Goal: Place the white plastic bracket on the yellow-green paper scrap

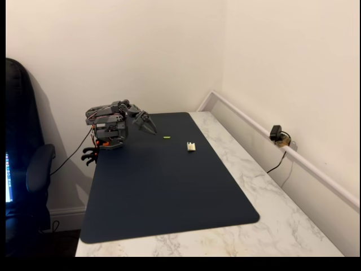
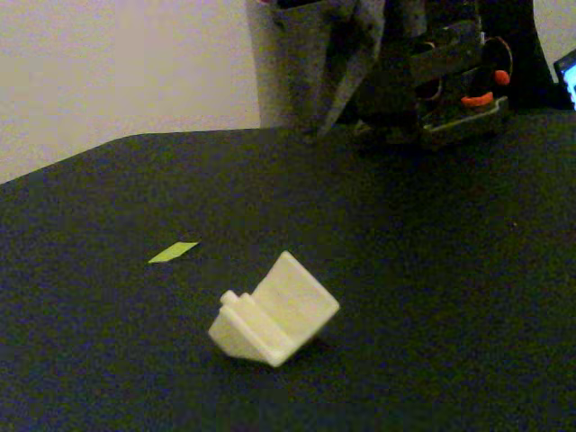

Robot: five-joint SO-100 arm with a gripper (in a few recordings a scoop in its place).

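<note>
A white marble table (image 1: 293,226) carries a dark mat (image 1: 169,192) bearing the white plastic bracket (image 2: 273,319) and yellow-green paper scrap (image 2: 173,252).

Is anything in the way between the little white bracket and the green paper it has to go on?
Nothing visible. Just bare dark mat lies between the white plastic bracket and the yellow-green paper scrap; they sit apart.

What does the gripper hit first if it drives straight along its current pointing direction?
Probably the dark mat. The gripper tips down and rightward, its tip just above the mat, short of the yellow-green paper scrap. Depth is unclear.
</note>
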